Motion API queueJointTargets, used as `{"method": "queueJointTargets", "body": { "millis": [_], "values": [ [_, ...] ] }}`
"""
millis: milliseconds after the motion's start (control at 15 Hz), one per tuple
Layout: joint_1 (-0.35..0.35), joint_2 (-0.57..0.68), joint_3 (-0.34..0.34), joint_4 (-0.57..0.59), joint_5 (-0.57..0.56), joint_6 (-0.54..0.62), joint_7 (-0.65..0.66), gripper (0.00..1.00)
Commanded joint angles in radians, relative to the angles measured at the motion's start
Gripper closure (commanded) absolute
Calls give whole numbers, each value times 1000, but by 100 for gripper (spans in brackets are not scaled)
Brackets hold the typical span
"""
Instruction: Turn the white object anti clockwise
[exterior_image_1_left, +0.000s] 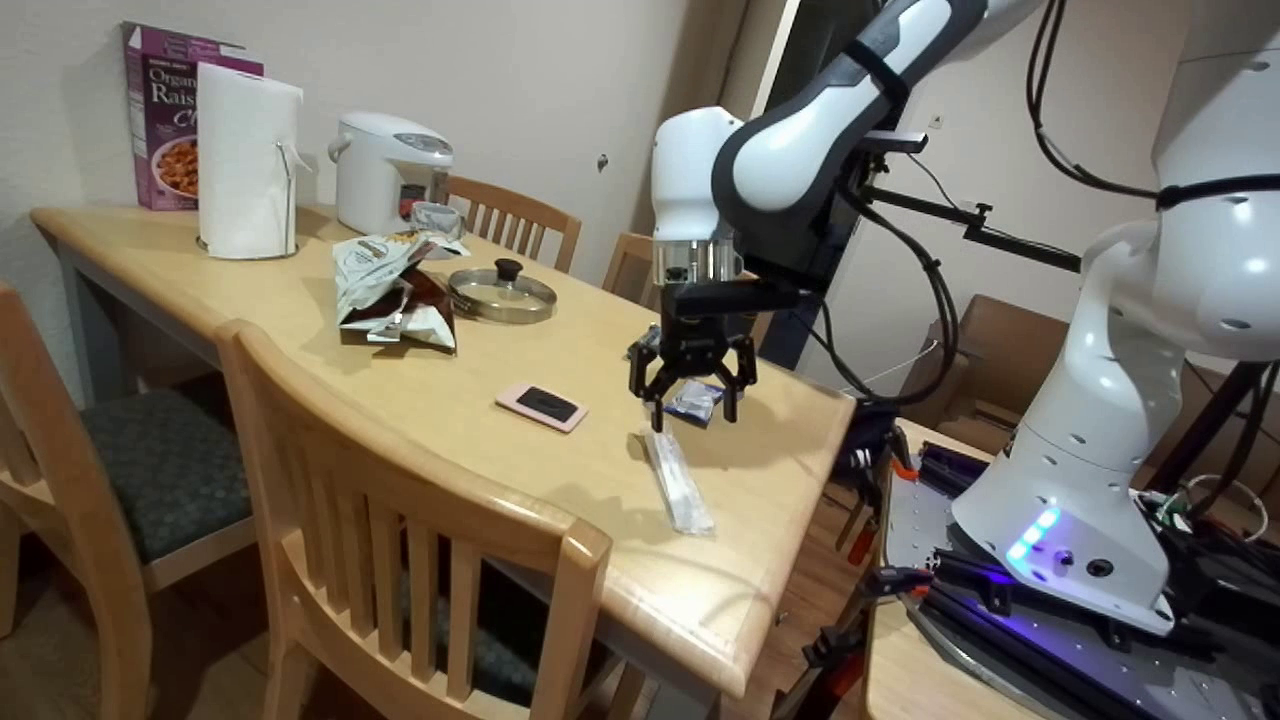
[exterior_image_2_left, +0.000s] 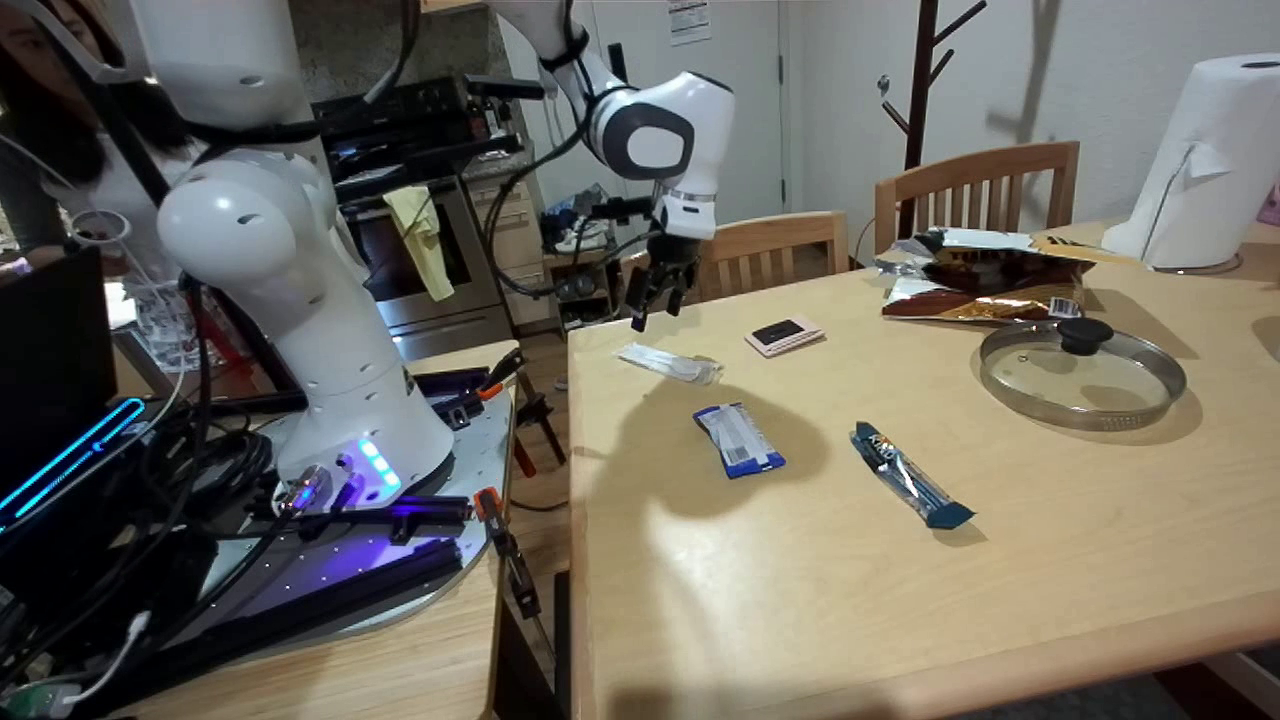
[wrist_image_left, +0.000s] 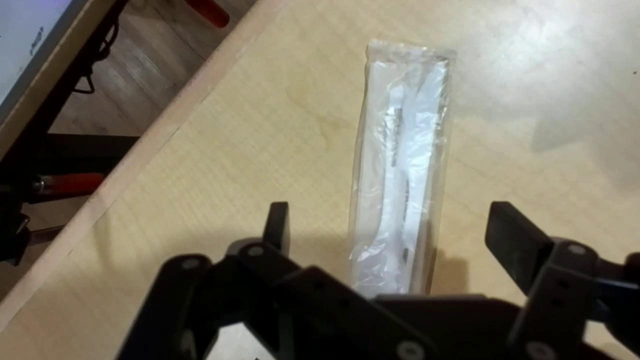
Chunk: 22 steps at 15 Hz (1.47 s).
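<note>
The white object (wrist_image_left: 400, 165) is a slim, flat, clear-wrapped packet with white plastic pieces inside. It lies flat on the table near the edge on the robot's side and also shows in both exterior views (exterior_image_1_left: 680, 485) (exterior_image_2_left: 670, 363). In the wrist view it runs nearly upright, and its lower end is hidden behind the gripper body. My gripper (wrist_image_left: 389, 220) is open and empty, with its fingers on either side of the packet's lower part, apart from it. In both exterior views the gripper (exterior_image_1_left: 694, 418) (exterior_image_2_left: 656, 315) is above the table, near one end of the packet.
A pink and black wallet-like item (exterior_image_1_left: 542, 408), a blue and silver packet (exterior_image_2_left: 740, 440) and a teal wrapped bar (exterior_image_2_left: 908, 475) lie nearby. A glass lid (exterior_image_1_left: 503, 295), an open bag (exterior_image_1_left: 395, 290), a paper towel roll (exterior_image_1_left: 248, 160) and a kettle (exterior_image_1_left: 385, 175) stand farther off. A chair (exterior_image_1_left: 410, 500) borders the table.
</note>
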Motion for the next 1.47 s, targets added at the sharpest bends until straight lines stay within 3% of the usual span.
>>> {"method": "queueJointTargets", "body": {
  "millis": [0,267,667,1133,1400],
  "values": [
    [0,83,-4,69,35,-21,-49,0],
    [-4,134,0,90,69,25,-92,0],
    [-30,193,27,74,218,132,-244,0],
    [56,170,-49,67,154,91,-109,0],
    [35,177,-24,39,215,144,-169,0]
  ]
}}
